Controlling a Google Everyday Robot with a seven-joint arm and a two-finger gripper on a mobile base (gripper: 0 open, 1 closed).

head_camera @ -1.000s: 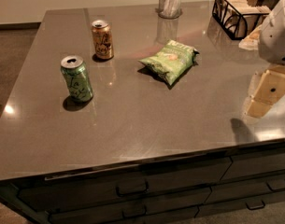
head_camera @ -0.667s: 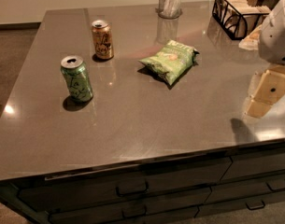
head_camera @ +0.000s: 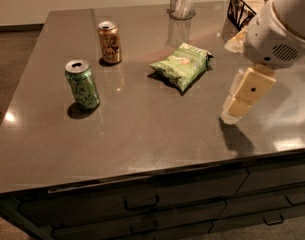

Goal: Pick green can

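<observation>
**Status: gripper displaced toward the chip bag, green can not moved**

Reference landmark: the green chip bag [head_camera: 183,64], lying flat near the middle of the grey countertop [head_camera: 157,139].

1. Green can [head_camera: 82,84]: stands upright well to the left of the chip bag and slightly nearer the front edge. Its position matches the earlier frame. Nothing touches it.
2. Orange-brown can [head_camera: 109,42]: upright, left of the chip bag and slightly behind it. Unchanged.
3. Gripper [head_camera: 233,111]: hangs to the right of the chip bag and nearer the front edge, tilted, tip well above the countertop. It is now closer to the chip bag than a second ago. It is open. It holds nothing visible.
4. Cup: behind the chip bag. Unchanged.
5. Wire basket [head_camera: 242,11]: behind and right of the chip bag. Unchanged.
</observation>
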